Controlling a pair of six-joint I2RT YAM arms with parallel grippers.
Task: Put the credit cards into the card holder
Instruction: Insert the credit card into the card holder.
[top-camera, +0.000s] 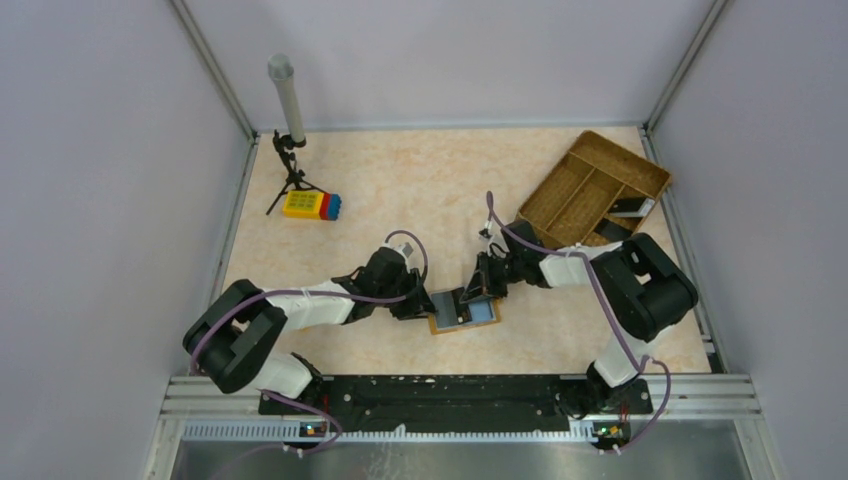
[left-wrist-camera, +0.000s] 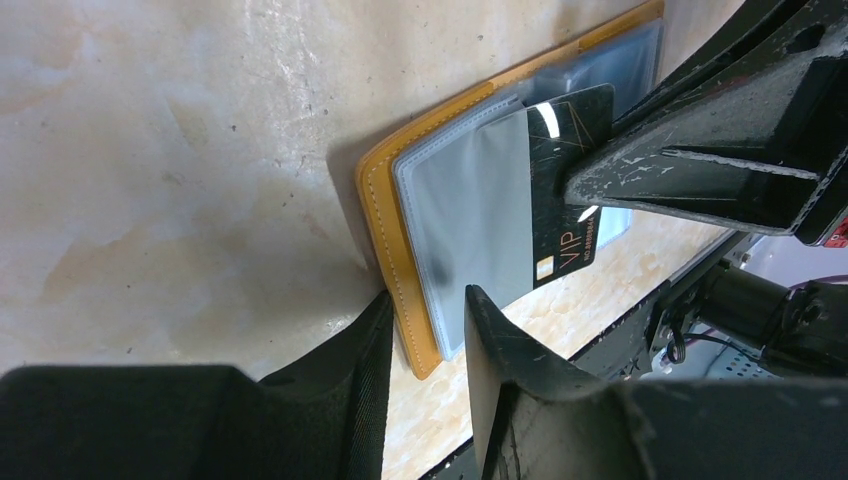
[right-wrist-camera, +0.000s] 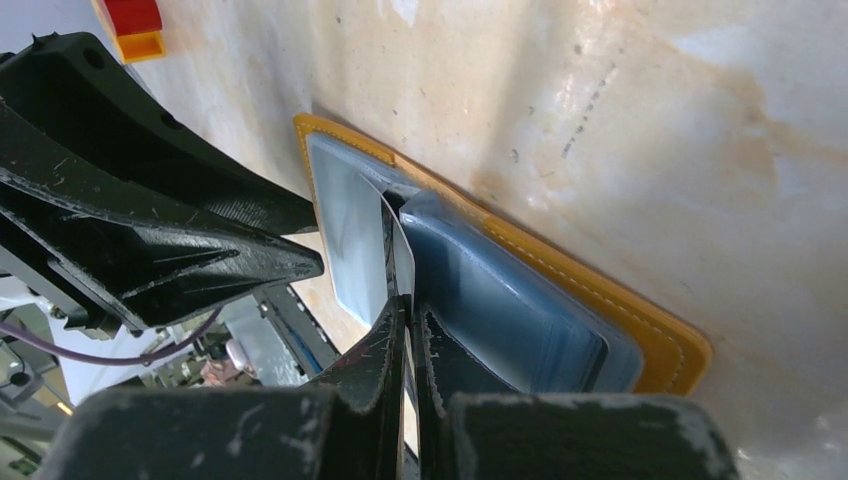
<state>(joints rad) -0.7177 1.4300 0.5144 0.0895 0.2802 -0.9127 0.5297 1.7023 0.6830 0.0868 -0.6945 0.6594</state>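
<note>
The left arm (top-camera: 300, 305) stretches low from its base toward the centre, its forearm pointing right; the right arm (top-camera: 640, 285) is folded sharply at the elbow, its forearm pointing left; the two wrists meet almost tip to tip. The left gripper (left-wrist-camera: 428, 300) points down at a slant, its jaws parted by a narrow gap; the right gripper (right-wrist-camera: 408, 318) has its jaws pressed together on a thin card (left-wrist-camera: 585, 118), slanting down just beside the left one.

card holder (top-camera: 455, 312) hemmed by left end effector (top-camera: 424, 307), right end effector (top-camera: 479, 294); open table (top-camera: 420, 190) behind
</note>
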